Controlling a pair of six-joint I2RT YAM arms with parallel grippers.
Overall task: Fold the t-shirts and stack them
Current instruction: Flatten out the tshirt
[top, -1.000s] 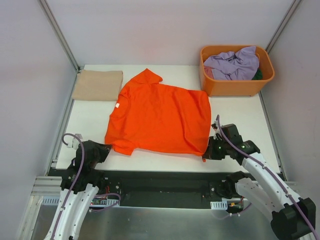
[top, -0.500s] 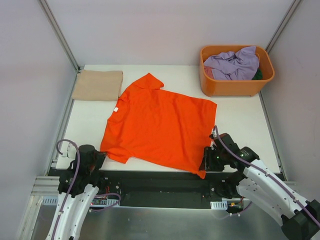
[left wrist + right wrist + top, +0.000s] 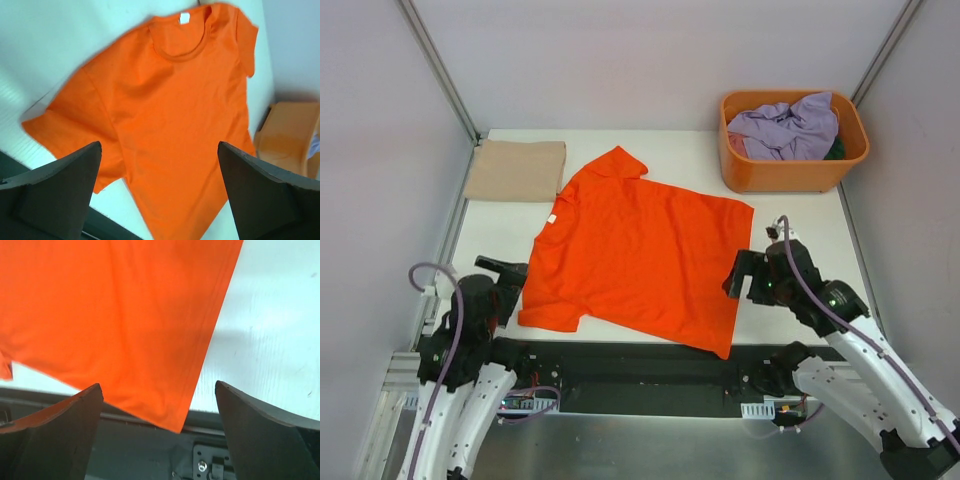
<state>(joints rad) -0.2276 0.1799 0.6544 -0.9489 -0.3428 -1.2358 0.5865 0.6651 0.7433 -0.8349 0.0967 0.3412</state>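
The bright orange t-shirt (image 3: 640,250) lies spread flat on the white table (image 3: 800,230), collar to the left. Its near right corner hangs over the table's front edge. My left gripper (image 3: 508,276) stands open just left of the near sleeve, holding nothing. In the left wrist view the shirt (image 3: 165,100) fills the space under the open left gripper (image 3: 159,147). My right gripper (image 3: 742,275) is open, raised beside the shirt's right hem. Its wrist view shows the hem corner (image 3: 170,415) below the open right gripper (image 3: 157,387). A tan t-shirt (image 3: 515,170) lies folded at the back left.
An orange plastic basket (image 3: 795,172) stands at the back right, holding a crumpled lavender shirt (image 3: 785,125) and a bit of dark green cloth (image 3: 835,150). Grey walls close in both sides. The dark frame (image 3: 150,455) runs below the table's front edge.
Both grippers opened and let go of the orange shirt, then lifted away from its near corners. The shirt was first drawn nearer, and now lies still.
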